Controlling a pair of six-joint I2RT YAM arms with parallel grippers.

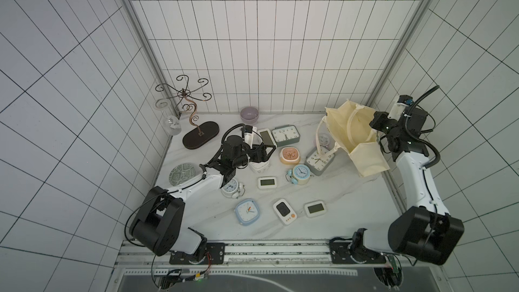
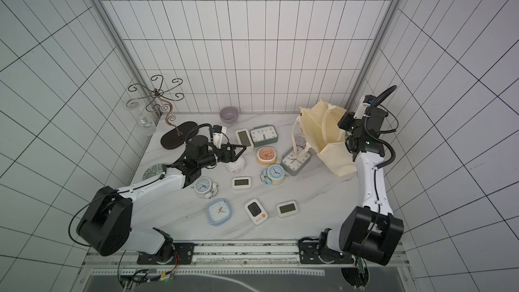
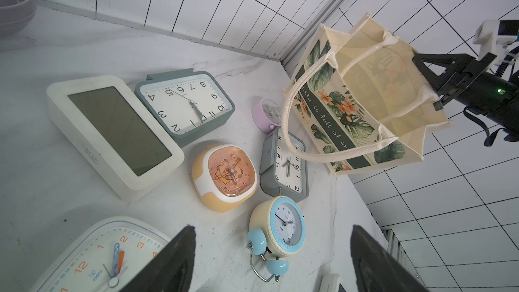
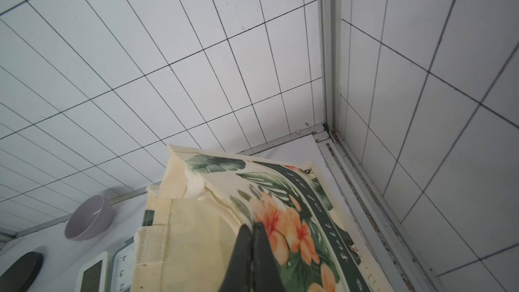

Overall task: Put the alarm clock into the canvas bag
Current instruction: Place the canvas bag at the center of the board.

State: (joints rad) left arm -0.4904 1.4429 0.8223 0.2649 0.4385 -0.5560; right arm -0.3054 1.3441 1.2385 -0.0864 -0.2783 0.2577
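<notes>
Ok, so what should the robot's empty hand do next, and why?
Probably lower the open left gripper onto the cream-and-blue bell clock just ahead of it. It holds nothing, and the right gripper is shut on the canvas bag, holding its mouth open.

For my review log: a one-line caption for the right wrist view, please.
Right fingers shut on the flower-printed wall of the canvas bag, lilac bowl beyond.
</notes>
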